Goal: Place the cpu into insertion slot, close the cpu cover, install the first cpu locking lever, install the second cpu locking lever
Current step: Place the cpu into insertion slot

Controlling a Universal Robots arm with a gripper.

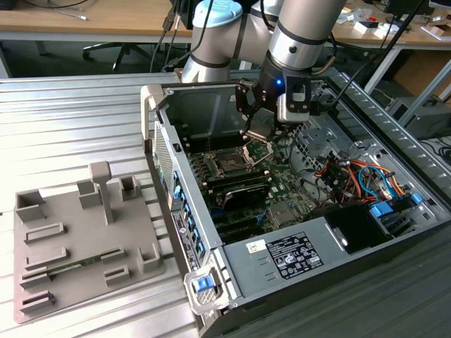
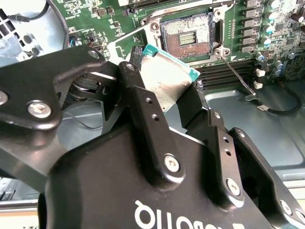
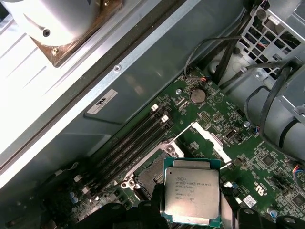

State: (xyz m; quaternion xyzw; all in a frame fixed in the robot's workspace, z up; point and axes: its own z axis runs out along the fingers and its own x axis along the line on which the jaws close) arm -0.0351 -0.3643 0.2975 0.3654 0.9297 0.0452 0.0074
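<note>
Fingers [image 2: 145,112]: clamped on opposite edges of the cpu [image 3: 191,191].
cpu: small print on its lid, aloft near insertion slot [image 2: 187,36], unseated.

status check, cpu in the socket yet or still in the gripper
gripper shut on the cpu. cpu held in the air near the insertion slot, not seated. insertion slot open, nothing seen blocking it.

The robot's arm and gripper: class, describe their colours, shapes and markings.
The arm is a round silver-grey tube with pale blue joint caps. The gripper is black, built of linked bars with silver screws, and has white lettering on its body.
</note>
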